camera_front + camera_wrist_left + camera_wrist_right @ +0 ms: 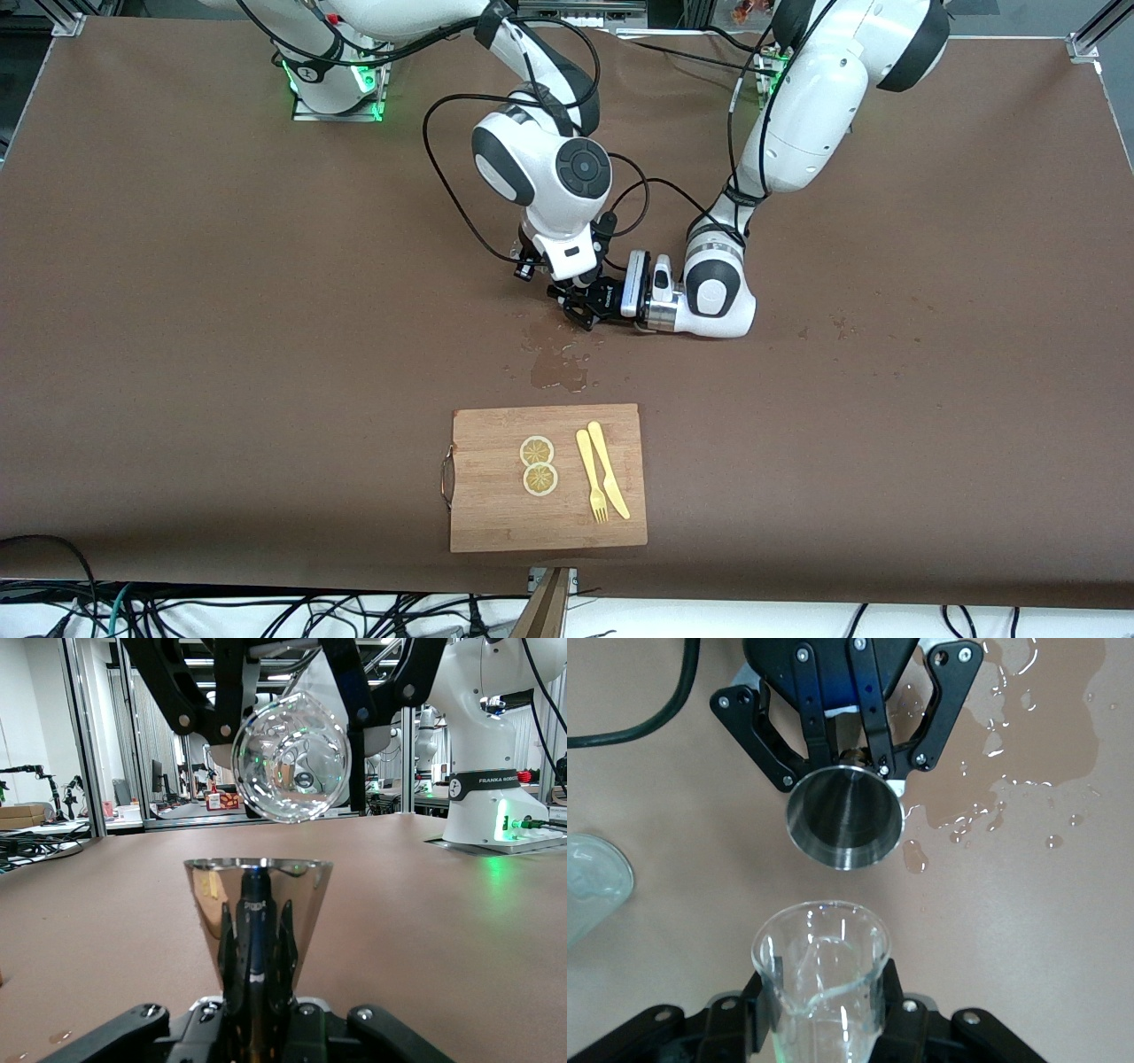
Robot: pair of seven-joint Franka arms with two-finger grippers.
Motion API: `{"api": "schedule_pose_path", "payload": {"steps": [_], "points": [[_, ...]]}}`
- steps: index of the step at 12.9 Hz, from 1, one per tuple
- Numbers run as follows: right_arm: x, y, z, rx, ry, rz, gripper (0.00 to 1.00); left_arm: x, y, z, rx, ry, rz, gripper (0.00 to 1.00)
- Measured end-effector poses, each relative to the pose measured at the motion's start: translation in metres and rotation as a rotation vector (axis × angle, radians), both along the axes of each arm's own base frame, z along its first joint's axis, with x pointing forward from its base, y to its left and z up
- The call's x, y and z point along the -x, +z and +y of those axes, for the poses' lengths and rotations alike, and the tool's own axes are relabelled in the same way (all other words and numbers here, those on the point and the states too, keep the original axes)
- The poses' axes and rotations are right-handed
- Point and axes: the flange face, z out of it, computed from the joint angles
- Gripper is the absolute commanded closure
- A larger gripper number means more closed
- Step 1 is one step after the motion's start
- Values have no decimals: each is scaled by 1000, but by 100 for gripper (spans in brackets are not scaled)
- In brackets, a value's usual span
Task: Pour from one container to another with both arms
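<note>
The left hand [595, 306] is low over the middle of the brown worktop [177, 310], its arm reaching in from its own end with the wrist lying almost level. Its fingers are clamped on a shiny steel cone-shaped cup [845, 818], which stands upright with its mouth open upward. In the left wrist view that metal cup [258, 921] fills the centre, mirror-bright, pinched between the dark fingers [252, 961].

The right hand [580, 282] hangs straight down from its arm just beside the left one, directly above the steel cup. It is closed on a clear glass beaker [821, 979]. From the left wrist view the beaker [291, 756] is seen end-on, a round glass form up between the black linkages of the right hand; which end faces that camera cannot be told. In the right wrist view the beaker's rim, with a small spout, points toward the cup's mouth just beneath it.

A wet puddle [554, 354] with scattered droplets darkens the worktop next to the cup, on the side nearer to the front camera.

Nearer still lies a wooden cutting board [496, 514] with a metal handle on its edge toward the right arm's end. On it are two lemon slices [538, 465], touching, and beside them a yellow fork [592, 478] and a yellow knife [609, 470] lying close together.
</note>
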Motion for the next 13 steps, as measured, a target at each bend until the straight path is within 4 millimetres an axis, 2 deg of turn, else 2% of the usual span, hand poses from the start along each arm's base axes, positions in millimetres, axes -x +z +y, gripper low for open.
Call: {"api": "schedule_pose_path", "payload": {"steps": [6, 11, 13], "points": [[15, 7, 17, 83, 75, -48, 87, 2, 0, -2, 0, -4, 0, 100], [20, -8, 23, 140, 113, -65, 87, 2, 0, -3, 0, -5, 0, 100], [21, -7, 25, 144, 117, -69, 87, 2, 0, -2, -1, -4, 0, 100]]}}
